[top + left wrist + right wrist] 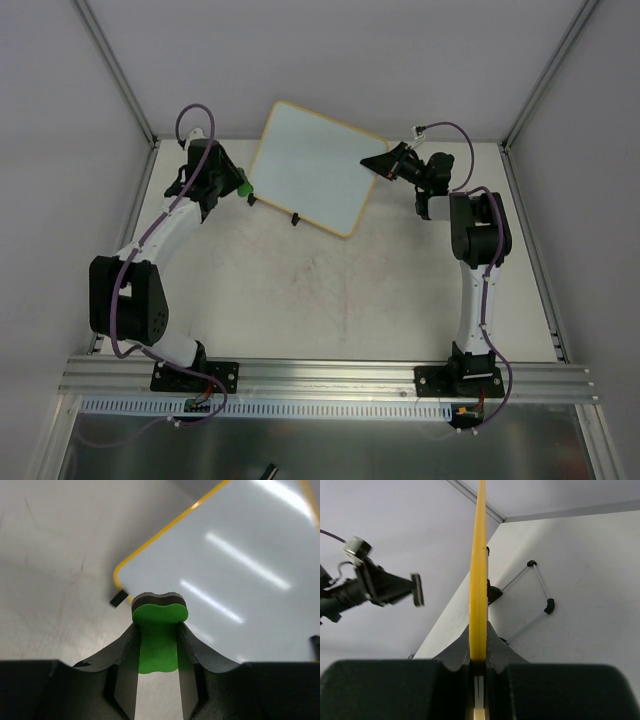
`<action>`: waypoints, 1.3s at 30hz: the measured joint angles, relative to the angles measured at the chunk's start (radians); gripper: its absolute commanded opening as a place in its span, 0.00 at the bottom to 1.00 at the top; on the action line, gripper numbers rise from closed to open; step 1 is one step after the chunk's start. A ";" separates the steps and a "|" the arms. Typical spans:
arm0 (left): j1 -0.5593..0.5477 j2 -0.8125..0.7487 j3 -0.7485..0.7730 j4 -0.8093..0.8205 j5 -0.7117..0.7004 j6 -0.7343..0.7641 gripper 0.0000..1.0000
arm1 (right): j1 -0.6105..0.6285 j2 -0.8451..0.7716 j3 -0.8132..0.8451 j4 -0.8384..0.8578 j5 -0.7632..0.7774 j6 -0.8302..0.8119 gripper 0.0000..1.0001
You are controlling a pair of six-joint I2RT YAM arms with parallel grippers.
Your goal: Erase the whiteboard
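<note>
The whiteboard (312, 165) is a square white board with a thin yellow frame and black clip feet, tilted at the back of the table; its face shows no marks. My right gripper (381, 164) is shut on its right edge; the right wrist view shows the yellow frame (478, 580) edge-on between the jaws. My left gripper (232, 188) is shut on a green eraser (159, 630), which sits at the board's lower left corner (120, 575). I cannot tell whether the eraser touches the board.
Grey enclosure walls and metal posts surround the table (330, 290). A wire stand (532, 595) on the board's back shows in the right wrist view. The left arm (375, 587) shows beyond the board there.
</note>
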 measured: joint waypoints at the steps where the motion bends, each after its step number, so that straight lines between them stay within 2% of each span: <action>1: 0.000 0.008 -0.032 -0.015 0.012 -0.006 0.00 | 0.000 0.000 0.000 0.000 0.000 0.000 0.00; 10: 0.000 0.042 -0.288 -0.122 0.134 -0.026 0.00 | 0.000 0.000 0.000 0.000 0.000 0.000 0.00; 13: 0.000 0.046 -0.318 -0.126 0.192 -0.018 0.07 | 0.000 0.000 0.000 0.000 0.000 0.000 0.00; 15: 0.000 0.056 -0.326 -0.125 0.224 -0.008 0.18 | 0.000 0.000 0.000 0.000 0.000 0.000 0.00; 17: 0.000 0.071 -0.333 -0.122 0.250 -0.002 0.24 | 0.000 0.000 0.000 0.000 0.000 0.000 0.00; 18: 0.000 0.078 -0.336 -0.122 0.258 0.000 0.32 | 0.000 0.000 0.000 0.000 0.000 0.000 0.00; 25: 0.000 0.122 -0.349 -0.119 0.308 0.006 0.38 | 0.000 0.000 0.000 0.000 0.000 0.000 0.00; 26: 0.000 0.122 -0.349 -0.119 0.309 0.008 0.44 | 0.000 0.000 0.000 0.000 0.000 0.000 0.00; 28: 0.002 0.122 -0.349 -0.117 0.312 0.018 0.68 | 0.000 0.000 0.000 0.000 0.000 0.000 0.00; 29: 0.002 0.121 -0.349 -0.108 0.329 0.019 0.99 | 0.000 0.000 0.000 0.000 0.000 0.000 0.00; 39: 0.002 0.038 -0.397 -0.096 0.346 0.050 0.99 | 0.001 0.000 0.001 0.000 0.004 0.002 0.00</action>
